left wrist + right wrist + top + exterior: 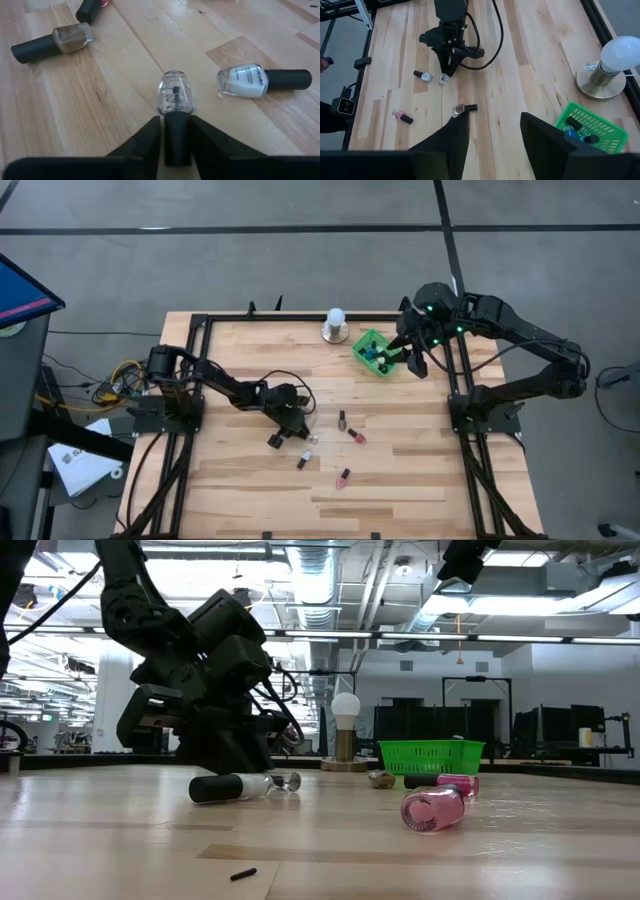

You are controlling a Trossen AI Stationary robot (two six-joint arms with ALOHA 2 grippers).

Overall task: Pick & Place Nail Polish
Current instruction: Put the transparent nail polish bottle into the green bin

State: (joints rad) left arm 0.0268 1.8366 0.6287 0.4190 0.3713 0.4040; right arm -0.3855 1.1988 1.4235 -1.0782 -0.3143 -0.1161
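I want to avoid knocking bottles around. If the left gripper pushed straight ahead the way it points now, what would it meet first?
The left gripper already has the clear bottle's dark cap between its fingers, so that bottle comes first. Past it the wood looks free; the white bottle lies off to one side, though depth is hard to judge.

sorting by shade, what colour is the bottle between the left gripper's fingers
Clear glass body with a black cap: the clear nail polish bottle, between the left gripper fingers, best in the left wrist view.

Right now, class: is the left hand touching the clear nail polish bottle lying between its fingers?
Touching. In the left wrist view the left hand has both fingers pressed against the dark cap of the clear bottle, with no gap showing.
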